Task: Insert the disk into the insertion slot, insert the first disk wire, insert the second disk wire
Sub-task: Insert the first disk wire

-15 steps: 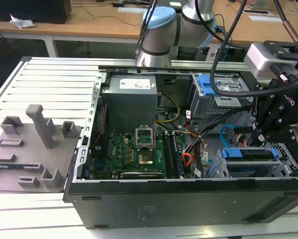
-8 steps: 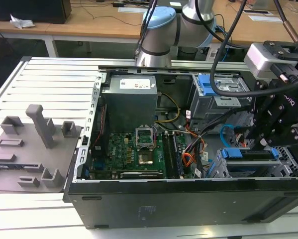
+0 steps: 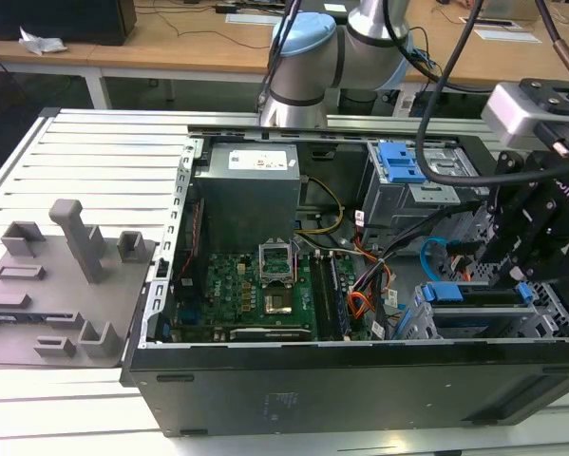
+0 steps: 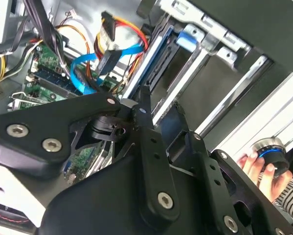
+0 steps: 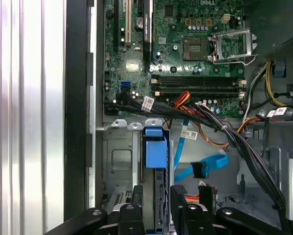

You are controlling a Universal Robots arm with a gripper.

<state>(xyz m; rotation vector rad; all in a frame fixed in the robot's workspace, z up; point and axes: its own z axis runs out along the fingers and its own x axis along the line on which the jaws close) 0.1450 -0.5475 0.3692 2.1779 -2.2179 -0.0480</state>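
white printed label (image 3: 263, 159) on power supply (image 3: 246, 204), small white tag (image 5: 147, 103) on black cables (image 5: 219, 129), wording illegible

Bright even light, glare on ribbed table (image 5: 29, 98); computer case (image 3: 360, 380) interior shadowed

Open computer case (image 3: 265, 380) lay on slatted table (image 3: 104, 152). Inside, power supply (image 3: 246, 185) sat behind motherboard (image 3: 256, 294). Insertion slot (image 3: 419, 325) stood at exterior view's right, disk (image 5: 155, 152) in it, second disk wire (image 5: 200, 169) just beside. Moulded tray (image 3: 56, 275) lay beside case, at exterior view's left
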